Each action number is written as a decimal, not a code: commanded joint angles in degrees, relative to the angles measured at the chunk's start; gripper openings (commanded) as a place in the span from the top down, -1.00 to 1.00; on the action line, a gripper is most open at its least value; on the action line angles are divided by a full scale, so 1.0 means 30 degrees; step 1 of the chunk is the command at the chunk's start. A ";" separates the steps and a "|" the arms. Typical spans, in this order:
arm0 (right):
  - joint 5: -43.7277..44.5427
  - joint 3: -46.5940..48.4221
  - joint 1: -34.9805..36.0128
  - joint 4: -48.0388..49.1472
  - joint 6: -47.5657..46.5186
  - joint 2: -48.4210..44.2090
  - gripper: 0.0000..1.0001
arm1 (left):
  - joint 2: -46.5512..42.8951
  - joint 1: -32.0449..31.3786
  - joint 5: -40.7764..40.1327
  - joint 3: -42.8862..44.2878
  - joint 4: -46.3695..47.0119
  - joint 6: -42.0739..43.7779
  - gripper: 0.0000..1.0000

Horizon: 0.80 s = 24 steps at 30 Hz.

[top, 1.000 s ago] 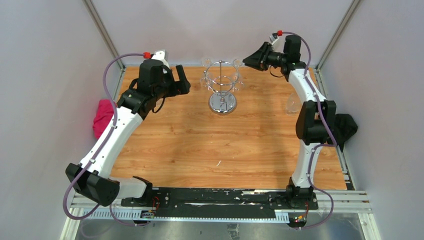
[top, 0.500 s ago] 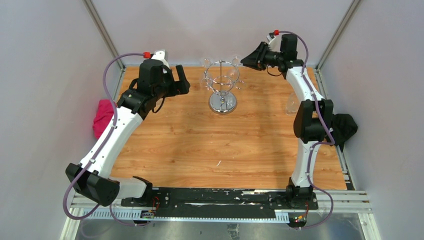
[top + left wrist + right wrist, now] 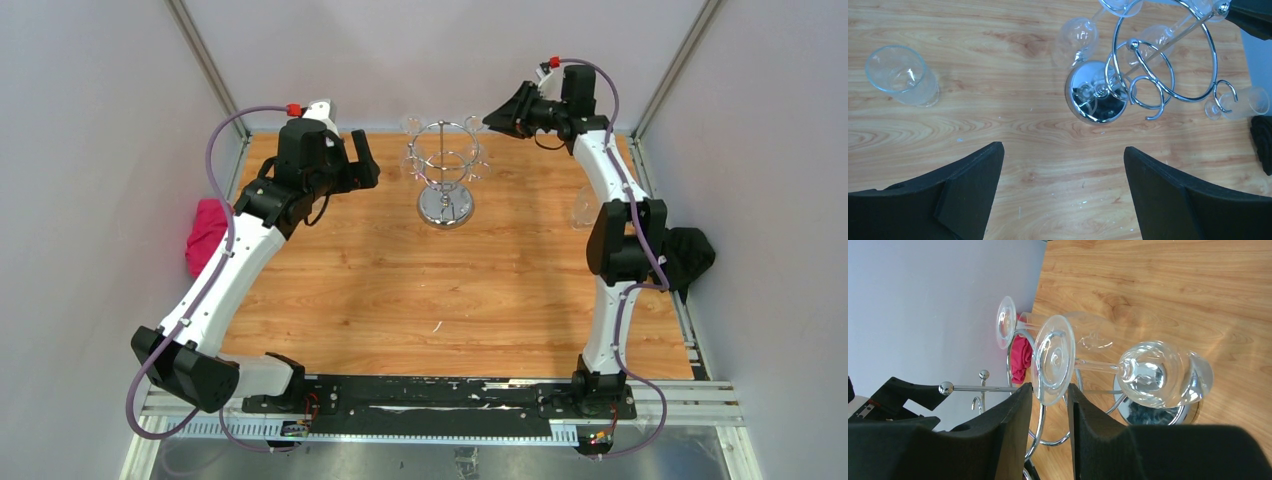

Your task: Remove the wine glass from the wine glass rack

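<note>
The chrome wine glass rack (image 3: 445, 165) stands at the back middle of the wooden table, with clear wine glasses hanging upside down from its ring. In the right wrist view my right gripper (image 3: 1050, 390) is closing on the round foot of one wine glass (image 3: 1053, 360). Its stem and bowl (image 3: 1163, 375) point away, and a rack wire (image 3: 1040, 420) runs just behind the foot. A second hanging glass (image 3: 1007, 322) is beside it. My left gripper (image 3: 1063, 150) is open and empty, left of the rack's mirrored base (image 3: 1096, 95).
A loose glass (image 3: 583, 205) stands on the table by the right arm; it also shows in the left wrist view (image 3: 903, 75). A pink cloth (image 3: 205, 235) lies at the left edge and a black object (image 3: 692, 255) at the right edge. Walls close in behind the rack.
My right gripper has barely moved, still at the rack's top ring. The left arm has not moved.
</note>
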 commanded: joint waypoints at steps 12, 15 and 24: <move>-0.0216 0.1470 0.0145 0.0456 0.0972 0.1505 0.39 | -0.0551 -0.0124 -0.0107 -0.0303 0.0267 0.0210 -0.92; -0.0023 0.1540 0.0140 0.0444 0.1001 0.1535 0.55 | -0.0559 -0.0124 -0.0139 -0.0353 0.0289 0.0210 -0.92; 0.0061 0.0972 0.0137 0.1593 0.2086 0.1262 0.83 | -0.0551 -0.0124 -0.0052 -0.0446 0.0318 0.0151 -0.92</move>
